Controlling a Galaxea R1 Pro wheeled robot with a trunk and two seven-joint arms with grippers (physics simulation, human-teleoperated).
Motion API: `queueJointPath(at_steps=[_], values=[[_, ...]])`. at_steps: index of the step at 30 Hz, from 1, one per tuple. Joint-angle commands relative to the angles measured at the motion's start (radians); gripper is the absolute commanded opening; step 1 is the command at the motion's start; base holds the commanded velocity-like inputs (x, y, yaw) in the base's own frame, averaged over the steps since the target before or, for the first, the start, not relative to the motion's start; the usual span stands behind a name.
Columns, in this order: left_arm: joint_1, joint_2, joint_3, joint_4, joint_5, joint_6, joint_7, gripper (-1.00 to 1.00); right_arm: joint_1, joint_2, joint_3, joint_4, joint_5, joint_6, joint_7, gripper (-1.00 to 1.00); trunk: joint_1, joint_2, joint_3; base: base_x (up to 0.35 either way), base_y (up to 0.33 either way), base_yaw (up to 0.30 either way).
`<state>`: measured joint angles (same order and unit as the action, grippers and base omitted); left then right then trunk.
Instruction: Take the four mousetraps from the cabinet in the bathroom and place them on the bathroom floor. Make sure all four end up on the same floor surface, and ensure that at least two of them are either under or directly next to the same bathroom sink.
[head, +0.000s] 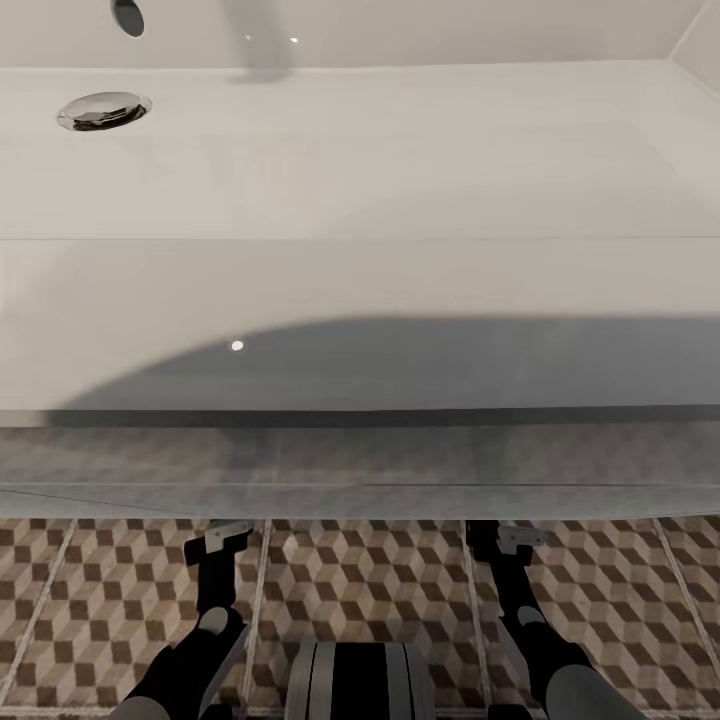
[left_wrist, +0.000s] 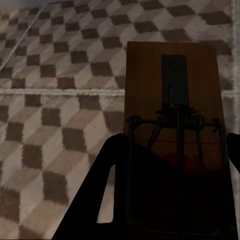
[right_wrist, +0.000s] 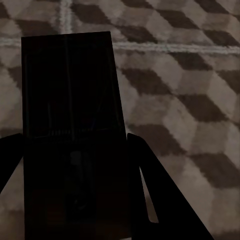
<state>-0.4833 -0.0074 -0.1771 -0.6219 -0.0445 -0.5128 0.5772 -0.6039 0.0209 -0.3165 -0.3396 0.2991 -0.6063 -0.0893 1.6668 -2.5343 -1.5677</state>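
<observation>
A wooden mousetrap (left_wrist: 172, 85) with a dark metal spring and a red mark sits between the fingers of my left gripper (left_wrist: 175, 140), which is shut on it above the cube-patterned bathroom floor (left_wrist: 55, 115). A second mousetrap (right_wrist: 70, 85), dark in shadow, is gripped the same way by my right gripper (right_wrist: 73, 140) over the tiles (right_wrist: 190, 100). In the head view both forearms, left (head: 215, 590) and right (head: 515, 590), reach forward under the front edge of the white sink (head: 360, 380), which hides the grippers. The cabinet is out of view.
The wide white sink basin (head: 400, 150) spans the head view, with a chrome drain (head: 103, 110) at its far left. Patterned floor tiles (head: 370, 580) with pale grout lines show below it. My own trunk (head: 355, 680) is at the bottom centre.
</observation>
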Motion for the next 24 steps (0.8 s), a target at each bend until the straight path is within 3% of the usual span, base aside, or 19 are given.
queueJointPath(at_steps=[1,9,14,17,24], values=[[0.0,0.001,-0.004,0.001,-0.006,0.004,0.012,-1.0,-0.001,0.001,-0.004,0.001,0.008,-0.003,-0.003,-1.0,0.0,0.0,0.0,0.0,0.0,0.0],[-0.001,0.009,0.014,0.001,0.002,0.016,-0.028,-1.0,-0.001,0.001,-0.004,0.001,0.008,-0.004,-0.003,-1.0,0.0,0.0,0.0,0.0,0.0,0.0],[-0.001,0.013,0.086,0.002,0.05,0.018,-0.174,-1.0,-0.001,0.001,-0.004,0.001,0.008,-0.004,-0.003,-1.0,0.0,0.0,0.0,0.0,0.0,0.0],[-0.001,0.013,0.116,0.002,0.069,0.02,-0.231,-1.0,-0.001,0.001,-0.004,0.001,0.009,-0.004,-0.003,-1.0,0.0,0.0,0.0,0.0,0.0,0.0],[-0.001,0.014,0.132,0.005,0.078,0.022,-0.266,-1.0,-0.001,0.001,-0.004,0.001,0.009,-0.005,-0.003,-1.0,0.0,0.0,0.0,0.0,0.0,0.0]])
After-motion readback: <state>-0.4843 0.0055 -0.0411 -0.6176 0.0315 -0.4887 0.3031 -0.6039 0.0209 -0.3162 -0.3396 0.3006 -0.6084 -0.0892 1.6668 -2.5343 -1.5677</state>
